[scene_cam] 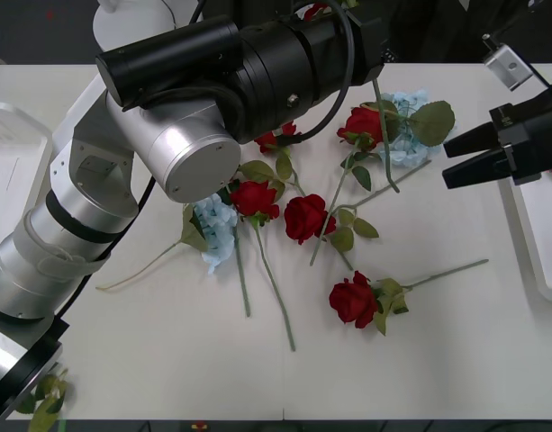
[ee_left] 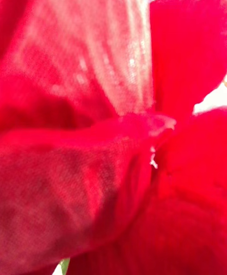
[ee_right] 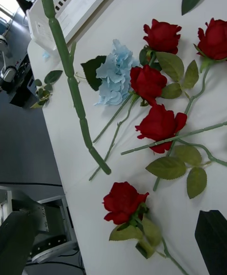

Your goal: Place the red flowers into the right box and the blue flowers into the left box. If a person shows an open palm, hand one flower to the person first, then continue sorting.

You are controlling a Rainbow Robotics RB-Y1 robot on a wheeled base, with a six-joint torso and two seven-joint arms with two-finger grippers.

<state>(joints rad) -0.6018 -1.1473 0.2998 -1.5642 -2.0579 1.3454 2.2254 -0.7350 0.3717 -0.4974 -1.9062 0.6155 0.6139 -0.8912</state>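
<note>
My left arm reaches across the worktop (scene_cam: 420, 360) to the far edge, and its wrist camera is pressed right up against the petals of a red rose (ee_left: 113, 128) — so I judge that the left gripper has a rose in it, lifted, though I cannot tell from here how the fingers stand. A long green stem (ee_right: 71, 76) hangs in the air over the pile, well clear of the surface, which fits that.

My right gripper (scene_cam: 457, 157) waits just off the pile on the right side, fingers spread wide, pinching nothing. The right box (scene_cam: 537, 243) lies directly beside and below it, and the part I can see has a bit of a red flower in it.

The left box (scene_cam: 14, 171) sits far off on the other side, past my left elbow — its visible part looks bare.

Nearly everything is left to do: five red roses (scene_cam: 304, 218) lie scattered between my two grippers, and both blue flowers, one (scene_cam: 217, 229) toward the left box, one (scene_cam: 406, 126) close ahead of my right gripper, are among them. No open palm is asking for a flower.
</note>
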